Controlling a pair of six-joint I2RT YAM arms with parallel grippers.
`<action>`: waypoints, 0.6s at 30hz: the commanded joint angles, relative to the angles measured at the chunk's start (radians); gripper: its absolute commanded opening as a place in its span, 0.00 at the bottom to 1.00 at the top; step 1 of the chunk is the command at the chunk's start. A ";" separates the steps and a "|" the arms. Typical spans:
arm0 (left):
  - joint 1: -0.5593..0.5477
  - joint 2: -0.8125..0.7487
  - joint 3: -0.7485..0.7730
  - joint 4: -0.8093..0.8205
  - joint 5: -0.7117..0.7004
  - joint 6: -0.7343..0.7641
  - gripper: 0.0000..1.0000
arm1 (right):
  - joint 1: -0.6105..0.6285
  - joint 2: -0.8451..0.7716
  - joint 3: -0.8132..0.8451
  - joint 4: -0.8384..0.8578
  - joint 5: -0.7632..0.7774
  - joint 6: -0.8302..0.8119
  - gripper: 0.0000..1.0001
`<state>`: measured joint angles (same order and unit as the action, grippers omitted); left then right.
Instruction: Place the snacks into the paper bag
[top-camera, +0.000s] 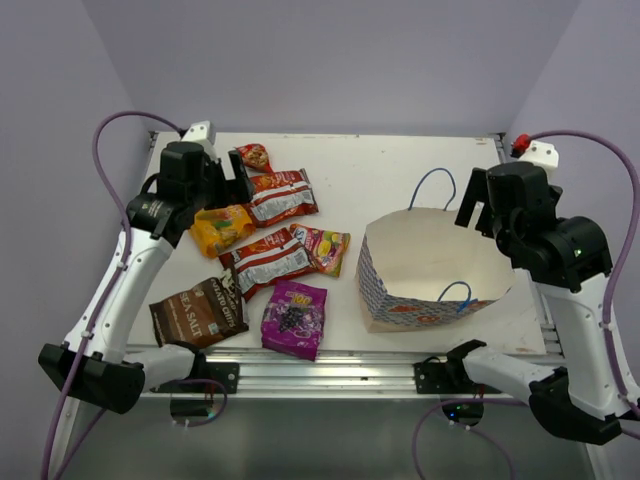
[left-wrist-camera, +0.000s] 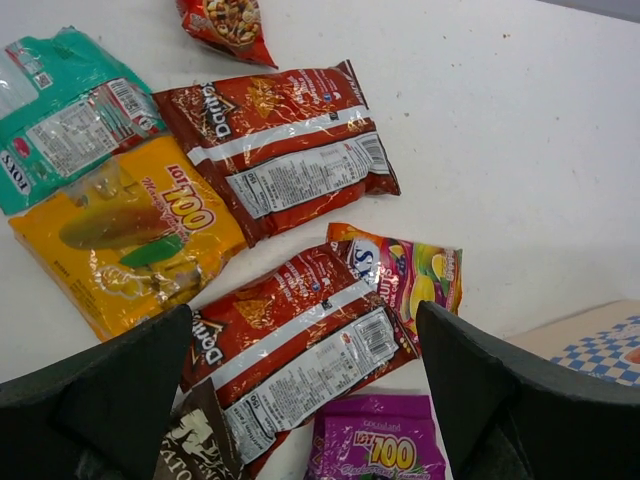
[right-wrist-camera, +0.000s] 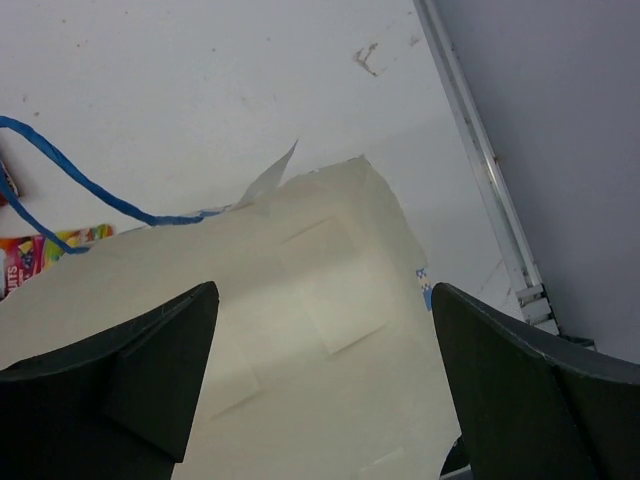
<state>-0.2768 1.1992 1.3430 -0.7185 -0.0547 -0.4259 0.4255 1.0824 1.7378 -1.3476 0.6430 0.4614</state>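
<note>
Snacks (top-camera: 268, 260) lie spread over the left half of the desk (top-camera: 390, 165) in the top view, below and beside my left claw (top-camera: 228, 178), whose jaws stand wide apart on nothing. I count eight: two red-and-silver chip bags (top-camera: 282, 195), and one each of orange-yellow packet (top-camera: 222, 228), purple packet (top-camera: 294, 318), brown Sea Salt packet (top-camera: 198, 312), multicoloured packet (top-camera: 322, 248), small red packet (top-camera: 254, 156) and teal packet (left-wrist-camera: 60, 110). One paper bag (top-camera: 400, 295) sits right of centre, mouth open, under my right claw (top-camera: 478, 205), also spread wide and holding nothing.

Left fingers (left-wrist-camera: 100, 400) spread wide, empty, angled downward; right fingers (right-wrist-camera: 120, 380) likewise.
</note>
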 joint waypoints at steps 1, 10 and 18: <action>0.007 -0.016 -0.034 0.050 0.050 0.022 0.97 | 0.001 -0.047 -0.053 -0.246 0.006 0.080 0.88; 0.007 -0.038 -0.087 0.068 0.107 0.030 0.96 | -0.005 -0.101 -0.230 -0.245 0.075 0.203 0.65; 0.007 -0.035 -0.111 0.094 0.138 0.042 0.96 | -0.108 -0.144 -0.303 -0.245 0.142 0.157 0.77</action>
<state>-0.2760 1.1847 1.2472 -0.6849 0.0483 -0.4076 0.3687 0.9592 1.4559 -1.3468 0.7181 0.6182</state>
